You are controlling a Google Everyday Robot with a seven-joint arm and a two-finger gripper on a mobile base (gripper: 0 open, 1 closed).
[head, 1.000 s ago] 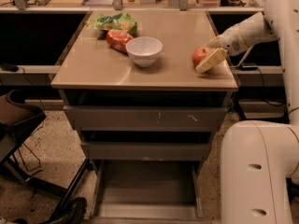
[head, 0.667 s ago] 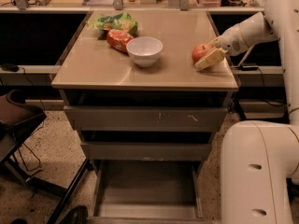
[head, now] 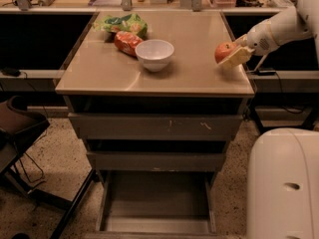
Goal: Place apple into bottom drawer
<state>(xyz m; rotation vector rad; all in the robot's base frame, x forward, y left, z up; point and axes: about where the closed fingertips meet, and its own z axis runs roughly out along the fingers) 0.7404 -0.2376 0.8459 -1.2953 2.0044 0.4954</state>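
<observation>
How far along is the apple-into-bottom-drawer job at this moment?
Done: the bottom drawer is pulled open, its floor bare. In hand: the gripper holds the apple at the right edge of the countertop, fingers closed on it. Left: carrying it down to the drawer and releasing it there.

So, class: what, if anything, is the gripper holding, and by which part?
The gripper holds the apple by its right side in this view, just above the right edge of the table.
</observation>
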